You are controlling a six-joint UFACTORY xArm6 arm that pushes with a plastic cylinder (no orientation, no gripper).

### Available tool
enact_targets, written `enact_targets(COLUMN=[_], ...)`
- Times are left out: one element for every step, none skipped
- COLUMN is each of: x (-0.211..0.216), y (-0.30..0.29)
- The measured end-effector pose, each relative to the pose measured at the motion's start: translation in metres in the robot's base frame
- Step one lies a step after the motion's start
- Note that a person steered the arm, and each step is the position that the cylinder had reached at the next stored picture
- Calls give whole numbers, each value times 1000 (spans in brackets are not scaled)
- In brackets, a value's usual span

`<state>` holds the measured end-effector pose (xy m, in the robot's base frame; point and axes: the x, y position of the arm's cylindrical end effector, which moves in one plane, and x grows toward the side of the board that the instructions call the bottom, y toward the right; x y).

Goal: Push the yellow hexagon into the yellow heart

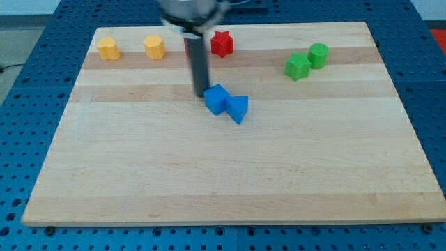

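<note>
Item: desk (230, 181), pale wooden board, carrying eight small blocks.

Tool: a plain dark rod with no jaws, so nothing is spreading or pinching; my tip (201, 94) is resting just at the upper left of the blue cube (216, 99), touching or nearly so.

Task pieces: yellow hexagon (155, 47) is sitting near the view's top left; yellow heart (108, 49) is sitting to its left, apart, on the same row.

Others: blue triangular block (237, 109) is touching the cube's right side; red star-like block (222, 43) and a second red block (187, 46), mostly hidden behind the rod, are lying at the top centre; green star-like block (297, 67) and green cylinder (318, 54) are sitting together at the top right.

Handling note: the tip is standing well away from the hexagon. Best approach, in my judgement: bringing the tip round to the hexagon's right side, between it and the hidden red block, then pushing straight towards the view's left through its centre so it is not rotating aside.
</note>
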<state>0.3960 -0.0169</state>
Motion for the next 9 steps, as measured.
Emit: enact_targets(x=[2, -1, -43, -46, -46, -25, -8, -26, -70], y=[84, 86, 171, 210, 210, 138, 40, -39, -95])
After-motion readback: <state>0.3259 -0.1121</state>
